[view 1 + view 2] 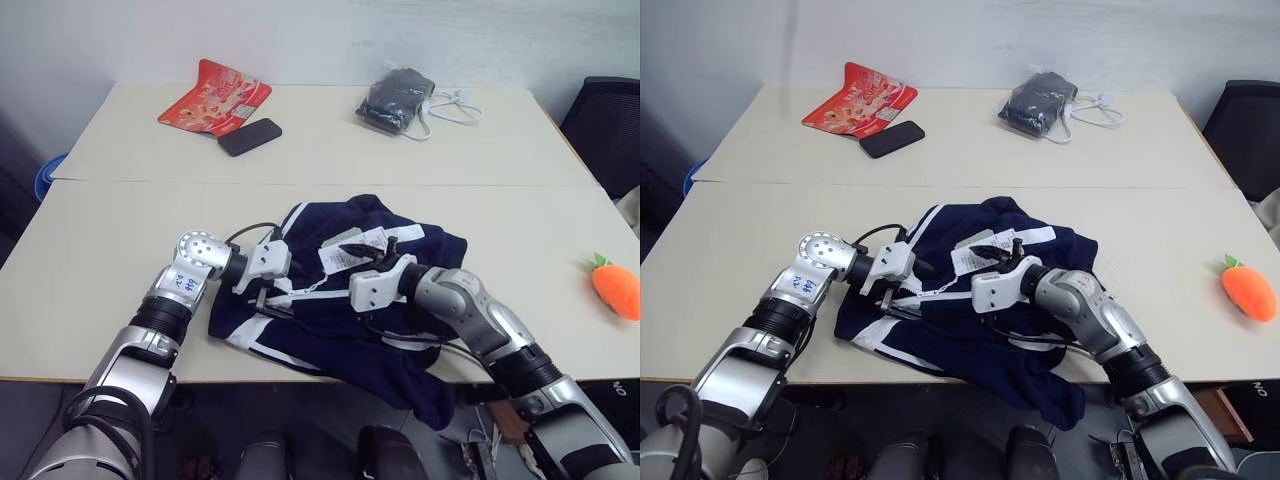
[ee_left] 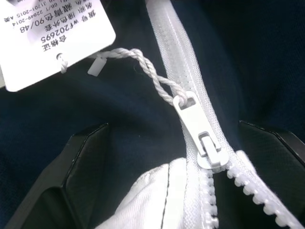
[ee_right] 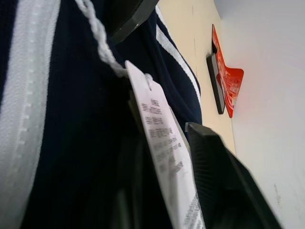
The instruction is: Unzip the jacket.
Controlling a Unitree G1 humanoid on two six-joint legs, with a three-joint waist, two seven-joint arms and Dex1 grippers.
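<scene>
The navy jacket (image 1: 330,325) with white stripes lies crumpled at the table's near edge, part of it hanging over. My left gripper (image 1: 272,296) rests on its left side, open. In the left wrist view its fingers (image 2: 81,167) straddle the white zipper, with the slider (image 2: 205,143) and its pull tab between them; below the slider the teeth are parted. A twisted white string (image 2: 143,64) runs from the pull tab to a paper tag (image 2: 52,38). My right gripper (image 1: 386,256) reaches in from the right and is closing on the paper tags (image 3: 164,143), not yet pinched between its fingers (image 3: 224,181).
At the far side of the table lie a red packet (image 1: 215,97), a black phone (image 1: 250,136) and a small black bundle with a white cable (image 1: 397,98). An orange carrot toy (image 1: 615,287) sits at the right edge. A black chair (image 1: 610,125) stands beyond the right corner.
</scene>
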